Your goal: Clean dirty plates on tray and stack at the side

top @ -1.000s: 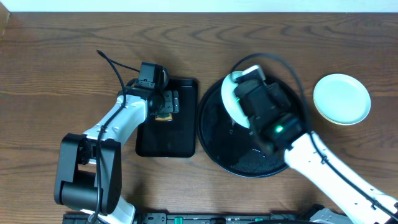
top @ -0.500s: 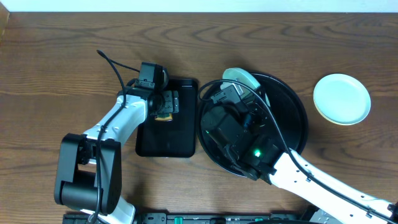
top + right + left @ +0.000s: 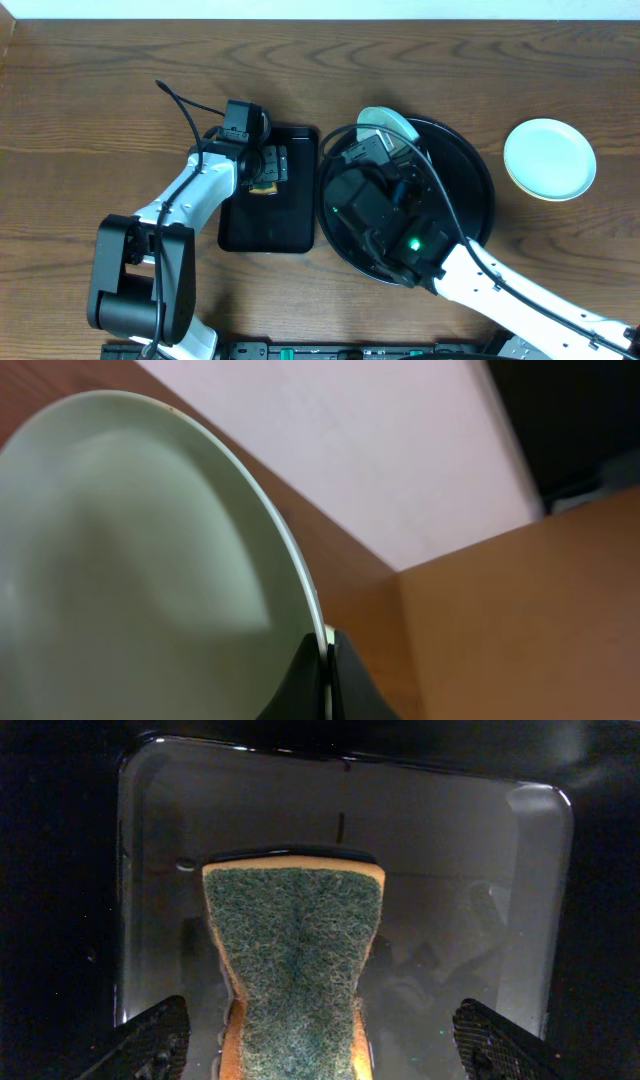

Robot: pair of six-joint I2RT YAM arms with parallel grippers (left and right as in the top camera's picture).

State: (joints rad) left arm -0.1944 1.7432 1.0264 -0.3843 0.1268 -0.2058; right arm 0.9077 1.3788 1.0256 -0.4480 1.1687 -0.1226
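Wood table (image 3: 90,70): right gripper (image 3: 324,660) pinching plate (image 3: 385,122), swung to tray (image 3: 470,165) upper left.
Left gripper (image 3: 330,1040) spread wide over sponge (image 3: 295,950) (wipe looks next).

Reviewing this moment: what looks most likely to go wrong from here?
1. The right gripper pinches the mint-white plate only at its rim, and the plate hangs tilted above the round black tray. It may slip or swing out of the pinch.
2. The left gripper stands open on either side of the sponge in the rectangular tray, not gripping it. A poor close could miss the sponge or push it aside.
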